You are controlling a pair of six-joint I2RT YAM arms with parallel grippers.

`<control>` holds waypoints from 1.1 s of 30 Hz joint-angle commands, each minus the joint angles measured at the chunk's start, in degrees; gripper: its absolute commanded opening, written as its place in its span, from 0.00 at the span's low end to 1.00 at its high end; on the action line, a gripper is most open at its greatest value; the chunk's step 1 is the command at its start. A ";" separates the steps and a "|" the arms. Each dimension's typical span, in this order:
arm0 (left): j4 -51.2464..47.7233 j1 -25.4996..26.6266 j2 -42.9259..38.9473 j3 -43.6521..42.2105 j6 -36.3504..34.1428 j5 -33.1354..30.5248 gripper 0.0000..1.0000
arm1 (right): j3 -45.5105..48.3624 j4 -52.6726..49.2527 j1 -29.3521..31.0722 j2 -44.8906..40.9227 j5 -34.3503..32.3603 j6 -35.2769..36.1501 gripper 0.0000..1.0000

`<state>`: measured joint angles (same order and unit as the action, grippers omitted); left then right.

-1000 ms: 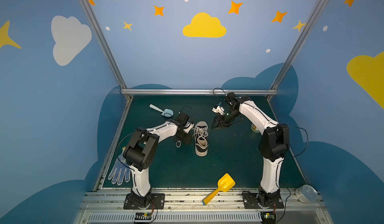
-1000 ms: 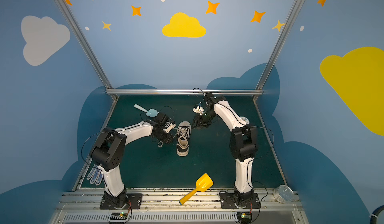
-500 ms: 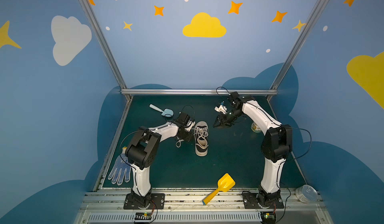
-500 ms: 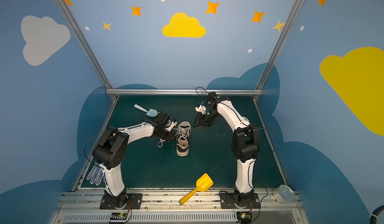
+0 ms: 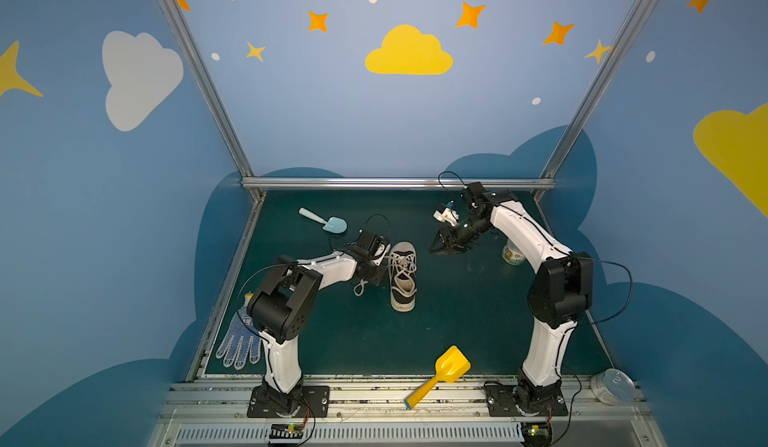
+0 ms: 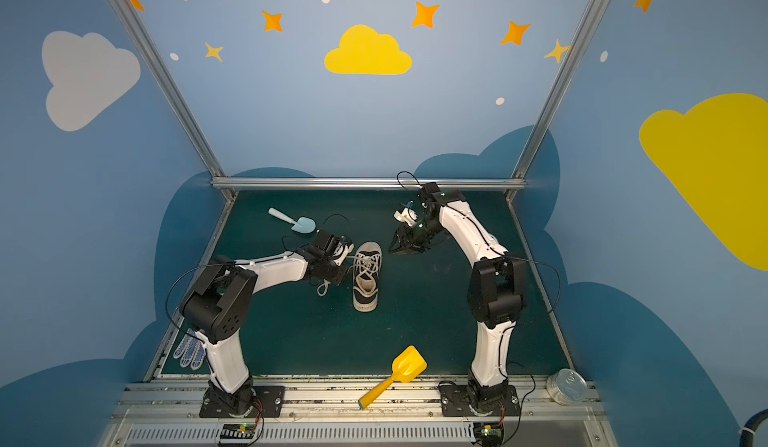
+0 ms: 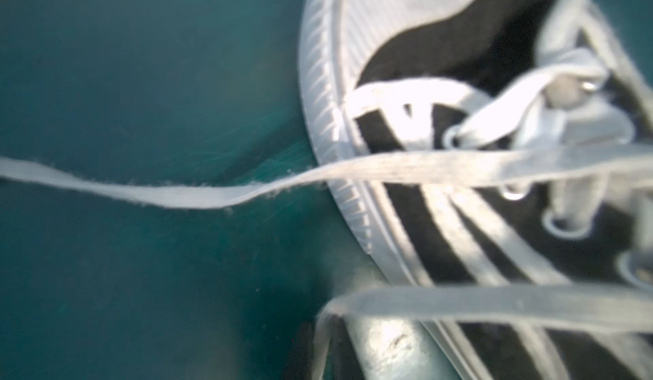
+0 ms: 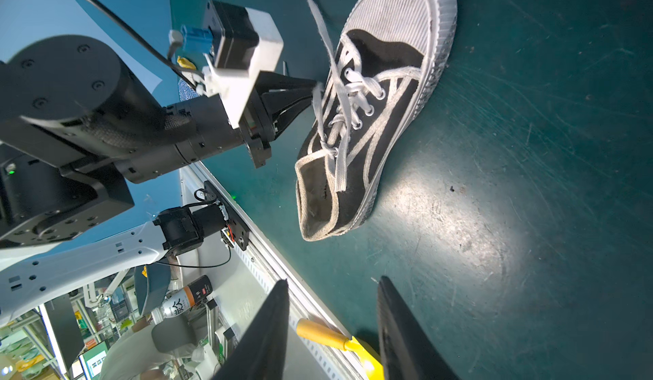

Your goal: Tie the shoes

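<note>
Your left fingers (image 8: 289, 82) are pressed together at their tips and pinch a cream lace (image 8: 319, 113) just beside the sneaker's (image 8: 371, 113) eyelets, on its left flank. In the left wrist view, blurred, another strand of lace (image 7: 176, 194) runs slack across the frame from the shoe out over the green surface (image 7: 106, 78). Your right fingers (image 8: 268, 336) stand apart with nothing between them, aimed at the sneaker from its right and clear of it.

In both top views the sneaker (image 5: 402, 276) (image 6: 366, 276) sits on its sole near the middle of the surface (image 5: 353, 341), toe toward the back wall, heel toward the arm bases. A loose loop of lace (image 5: 359, 289) lies on the surface just left of it, under your left arm.

Farther out, a light blue shovel (image 5: 328, 222) lies behind the left arm, a yellow shovel (image 5: 451, 368) at the front edge, and a dotted glove (image 5: 239, 341) at the left front corner.
</note>
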<state>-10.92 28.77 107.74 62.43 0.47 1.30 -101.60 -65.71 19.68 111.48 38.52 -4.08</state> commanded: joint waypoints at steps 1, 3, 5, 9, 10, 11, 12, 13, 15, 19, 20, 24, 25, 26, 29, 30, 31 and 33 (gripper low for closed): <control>-3.62 1.03 0.22 -2.15 0.58 1.17 0.05 | 0.95 0.76 -0.35 -2.76 0.77 -0.56 0.41; -4.42 1.02 -0.52 -1.89 0.56 1.09 0.03 | 1.23 0.97 -0.35 -2.92 0.76 -0.73 0.41; -5.85 1.02 -1.82 -1.23 0.62 1.30 0.03 | 1.32 0.99 -0.39 -2.94 0.85 -0.76 0.41; -8.01 1.02 -4.91 -0.64 0.92 1.21 0.03 | 1.66 1.53 -0.39 -3.05 1.20 -0.91 0.40; -8.54 1.02 -5.55 -0.38 1.07 1.33 0.03 | 1.75 1.54 -0.43 -3.03 1.37 -0.92 0.40; -9.20 1.06 -6.51 -0.17 1.32 1.62 0.03 | 1.76 1.63 -0.43 -3.02 1.47 -0.98 0.40; -9.89 1.04 -7.48 0.02 1.82 1.96 0.03 | 1.85 1.65 -0.43 -2.99 1.56 -0.90 0.40; -10.35 1.02 -8.49 0.14 2.18 2.44 0.03 | 1.92 1.66 -0.43 -2.95 1.56 -0.97 0.40; -11.26 0.97 -11.17 0.09 3.19 2.58 0.03 | 2.02 1.81 -0.39 -3.02 1.72 -0.93 0.40; -10.25 -0.31 -17.27 -1.67 6.10 6.36 0.03 | 2.37 2.24 -0.43 -3.03 2.08 -1.08 0.40; -8.99 -0.76 -18.81 -2.56 7.03 7.73 0.03 | 2.46 2.36 -0.43 -2.94 2.40 -1.25 0.40; -4.13 -1.26 -22.86 -4.66 10.65 8.53 0.03 | 2.59 3.04 -0.43 -2.67 3.26 -1.52 0.40; -3.17 -1.34 -23.05 -4.82 10.85 8.46 0.03 | 2.52 3.06 -0.38 -2.63 3.23 -1.54 0.40; -2.72 -1.40 -22.62 -4.59 10.90 8.29 0.03 | 2.37 2.98 -0.42 -2.50 3.29 -1.52 0.40; -6.03 -1.70 -19.41 -1.16 8.55 10.51 0.03 | 2.37 3.09 -0.39 -2.32 3.48 -1.60 0.40; -8.28 -1.64 -18.05 0.60 7.25 10.84 0.03 | 2.37 3.07 -0.43 -2.32 3.49 -1.63 0.40; -10.29 -1.61 -16.80 2.42 7.12 10.84 0.03 | 2.36 3.12 -0.43 -2.16 3.59 -1.58 0.40; -8.98 -1.68 -15.51 2.78 7.89 13.79 0.03 | 2.44 3.06 -0.43 -1.99 3.59 -1.56 0.40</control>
<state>-17.96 27.35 90.96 63.53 8.95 10.90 -99.53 -62.76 19.53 110.54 41.23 -5.61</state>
